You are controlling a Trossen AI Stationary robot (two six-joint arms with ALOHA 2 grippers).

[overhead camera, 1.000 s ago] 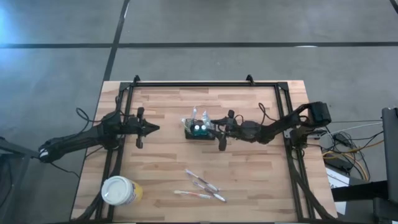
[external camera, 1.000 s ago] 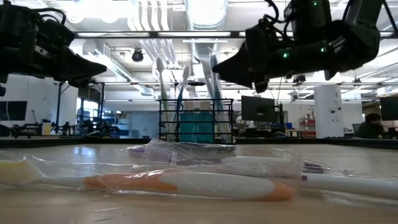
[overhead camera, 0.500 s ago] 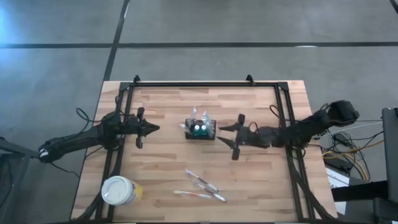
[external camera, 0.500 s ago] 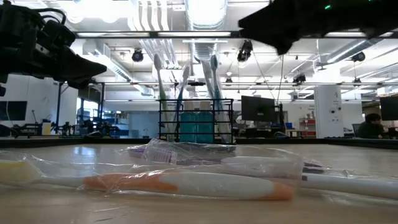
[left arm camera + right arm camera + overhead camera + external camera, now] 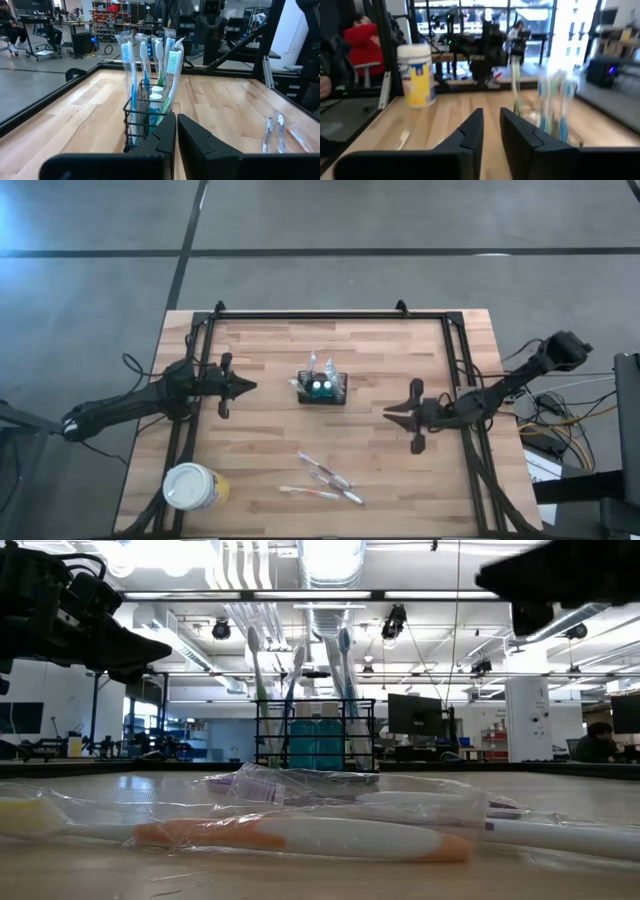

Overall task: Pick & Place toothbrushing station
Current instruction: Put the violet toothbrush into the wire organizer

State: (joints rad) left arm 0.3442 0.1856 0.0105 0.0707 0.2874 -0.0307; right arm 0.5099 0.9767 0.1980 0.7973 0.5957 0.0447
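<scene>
The toothbrushing station, a small black wire caddy with wrapped toothbrushes standing upright in it, rests on its base at the middle of the table; it also shows in the low view and the left wrist view. My left gripper hovers shut to the caddy's left, pointing at it. My right gripper hovers to the caddy's right, a little nearer the front edge. Its fingers are drawn close together with nothing between them.
Wrapped toothbrushes lie loose on the table near the front edge. A yellow cup with a white lid stands at the front left. A black frame runs along the table's far edge and sides. A person sits beyond the table.
My right gripper has drawn back from the caddy toward the table's right edge, a little toward the front edge and up, and its wide-spread fingers have closed to a narrow gap. The caddy has stayed where it stood.
</scene>
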